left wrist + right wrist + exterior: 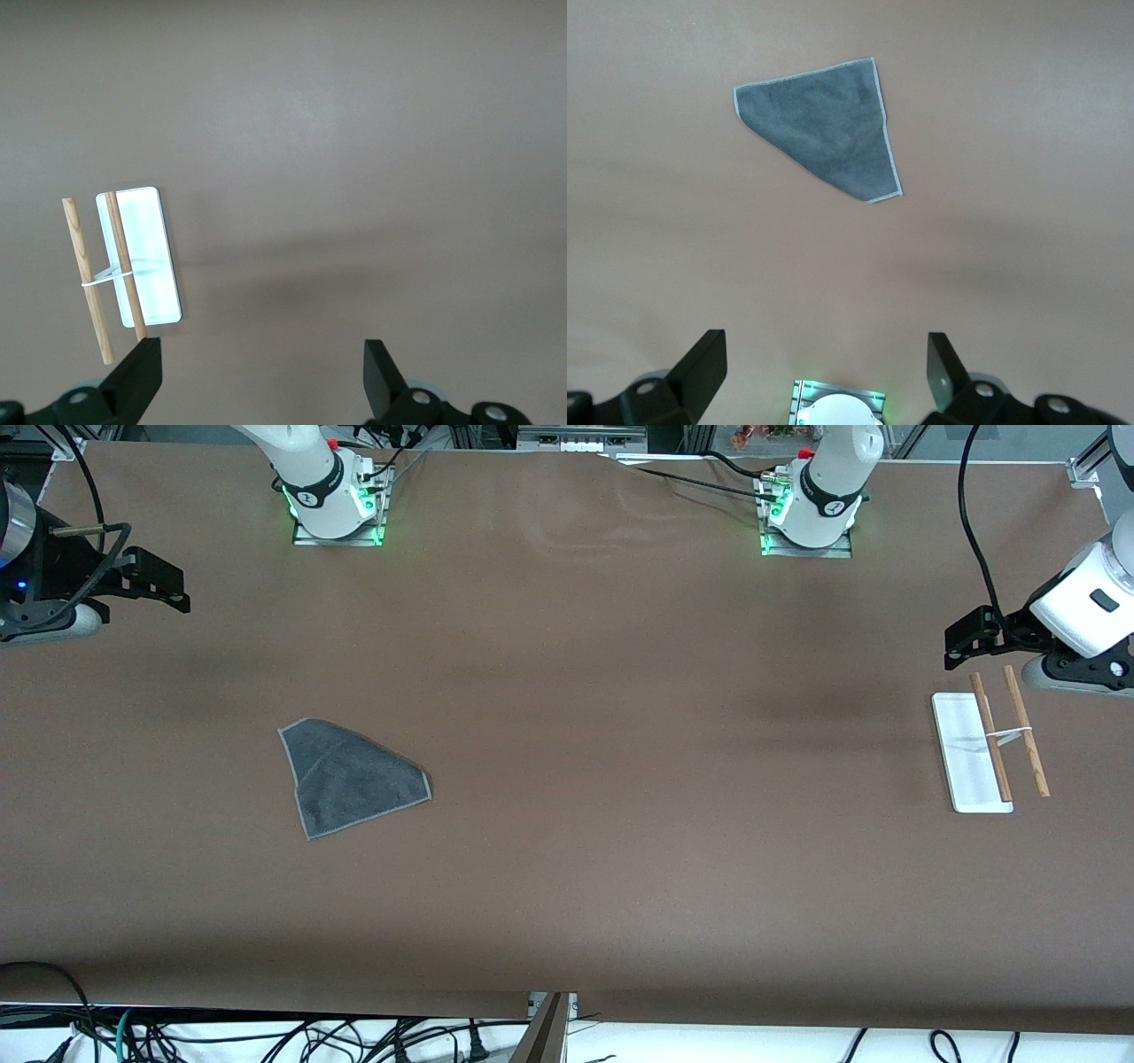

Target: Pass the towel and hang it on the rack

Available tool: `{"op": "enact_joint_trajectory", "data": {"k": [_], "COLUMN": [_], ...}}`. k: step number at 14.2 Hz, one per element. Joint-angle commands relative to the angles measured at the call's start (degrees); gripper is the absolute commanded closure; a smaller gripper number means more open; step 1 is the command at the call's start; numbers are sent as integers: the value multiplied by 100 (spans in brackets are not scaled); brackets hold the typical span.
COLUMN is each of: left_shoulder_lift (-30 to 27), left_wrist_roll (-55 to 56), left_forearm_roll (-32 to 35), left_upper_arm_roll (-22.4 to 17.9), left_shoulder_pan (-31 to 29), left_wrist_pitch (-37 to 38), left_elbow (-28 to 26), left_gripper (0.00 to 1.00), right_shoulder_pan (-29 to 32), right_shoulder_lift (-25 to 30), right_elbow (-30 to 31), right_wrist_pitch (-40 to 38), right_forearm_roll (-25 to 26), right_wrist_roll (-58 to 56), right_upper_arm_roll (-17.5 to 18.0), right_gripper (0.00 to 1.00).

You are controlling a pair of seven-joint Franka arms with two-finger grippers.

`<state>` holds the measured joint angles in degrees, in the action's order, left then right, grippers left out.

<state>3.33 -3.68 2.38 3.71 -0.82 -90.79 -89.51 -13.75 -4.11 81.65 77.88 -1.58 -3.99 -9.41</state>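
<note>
Front view: towel flat toward the table's right-arm end, well apart from right gripper, raised at that edge. Rack near left-arm edge, just beside left gripper.

Left wrist view: fingers spread wide, empty.

Right wrist view: fingers wide, empty.

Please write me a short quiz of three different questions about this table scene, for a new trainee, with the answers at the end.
1. True or false: the towel hangs on the rack.
2. Which arm's end of the table holds the rack? A) the left arm's B) the right arm's
3. Fill in: the left pincer and the right pincer both stand ____ and hold nothing.

Key:
1. False; the towel lies flat on the table, folded.
2. A.
3. Open.
</note>
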Motion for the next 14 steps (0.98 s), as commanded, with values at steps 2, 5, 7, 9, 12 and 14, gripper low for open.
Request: {"op": "enact_joint_trajectory", "data": {"k": [2,5,7,9,12,14], "left_shoulder_lift": [-43,-34,-42,-34,-34,-34], "left_wrist_roll": [34,34,34,34,34,34], "left_forearm_roll": [-88,-88,-88,-88,-88,-88], "left_upper_arm_roll": [-11,-11,-11,-19,-19,-19], "left_shoulder_pan": [-14,-14,-14,-14,-14,-14], "left_wrist_pitch": [114,132,141,141,141,132], "left_elbow": [65,65,65,65,65,65], "left_gripper": [0,0,0,0,0,0], "right_shoulder_pan": [4,4,4,13,13,4], "right_shoulder_lift": [-11,-46,-46,-37,-37,-20], "right_elbow": [-140,-140,-140,-140,-132,-132], "right_wrist_pitch": [-115,-89,-10,-10,-36,-62], "right_forearm_roll": [114,105,358,395,395,378], "right_wrist_roll": [56,12,13,4,4,-5], "right_upper_arm_roll": [53,53,71,149,150,159], "right_gripper": [0,0,0,0,0,0]}}
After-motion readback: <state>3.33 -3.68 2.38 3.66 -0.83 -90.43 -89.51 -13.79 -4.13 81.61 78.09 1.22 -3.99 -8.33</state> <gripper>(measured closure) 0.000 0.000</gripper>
